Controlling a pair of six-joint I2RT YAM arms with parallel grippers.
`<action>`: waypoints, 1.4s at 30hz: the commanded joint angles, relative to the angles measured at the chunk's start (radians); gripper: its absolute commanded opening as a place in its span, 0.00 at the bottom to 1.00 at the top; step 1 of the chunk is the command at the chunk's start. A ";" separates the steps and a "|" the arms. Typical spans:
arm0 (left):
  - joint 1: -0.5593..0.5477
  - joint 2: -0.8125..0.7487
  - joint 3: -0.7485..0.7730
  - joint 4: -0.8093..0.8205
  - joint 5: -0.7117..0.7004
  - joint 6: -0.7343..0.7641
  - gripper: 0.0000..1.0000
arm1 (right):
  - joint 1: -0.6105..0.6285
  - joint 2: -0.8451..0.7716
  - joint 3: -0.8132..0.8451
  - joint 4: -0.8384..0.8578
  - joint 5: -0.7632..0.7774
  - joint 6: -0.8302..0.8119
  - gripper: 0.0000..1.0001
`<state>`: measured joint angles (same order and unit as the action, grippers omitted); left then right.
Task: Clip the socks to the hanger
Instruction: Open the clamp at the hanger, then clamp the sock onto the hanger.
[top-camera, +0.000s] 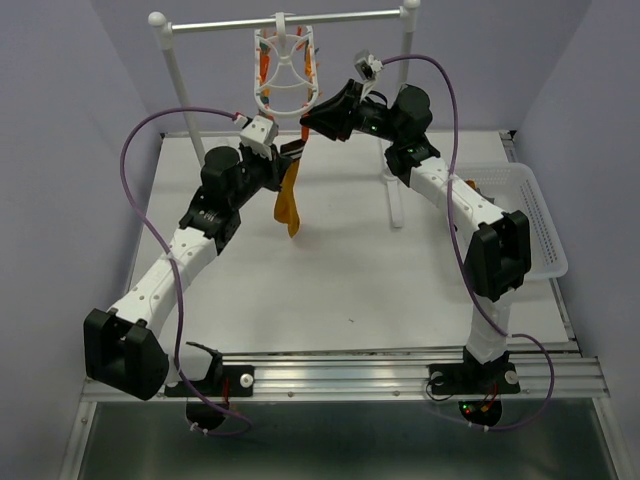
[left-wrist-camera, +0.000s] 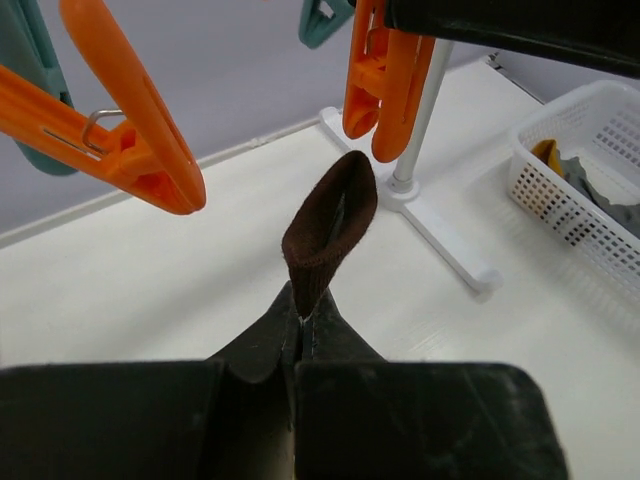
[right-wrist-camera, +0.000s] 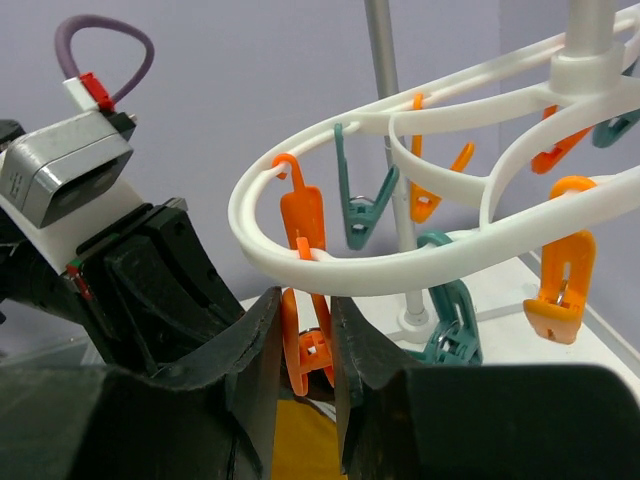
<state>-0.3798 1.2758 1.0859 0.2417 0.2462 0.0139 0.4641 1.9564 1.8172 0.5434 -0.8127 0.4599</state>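
Lower centre of the left wrist view: left gripper is clamped tight on the dark cuff of 1 mustard sock. The sock hangs below the gripper, mid-frame in the top view. Up & right of the cuff is the orange clip on the hanger. Right gripper is narrow, jaws pinching that clip's handles. Can't tell whether the clip's mouth gapes enough.

To do it well, IMO: lift the cuff up-right so its folded edge goes deep between the clip's tips. Hold the squeeze until cloth is in, then let go of the clip 1st, sock 2nd.

Room: a 2nd orange clip crowds the upper left. The stand post is just behind the target. The basket is far right, well apart. Freest approach is from below, over the table.
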 joint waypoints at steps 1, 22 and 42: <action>-0.004 -0.030 0.047 -0.011 0.063 -0.074 0.00 | -0.005 -0.016 0.054 0.021 -0.084 -0.032 0.01; -0.001 0.031 0.169 -0.127 0.116 -0.210 0.00 | -0.005 -0.047 -0.009 0.102 -0.218 -0.067 0.01; -0.001 0.086 0.239 -0.143 0.139 -0.267 0.00 | -0.005 -0.031 -0.067 0.394 -0.339 0.094 0.01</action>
<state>-0.3794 1.3605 1.2526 0.0692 0.3878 -0.2344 0.4576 1.9564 1.7630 0.8471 -1.0817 0.5259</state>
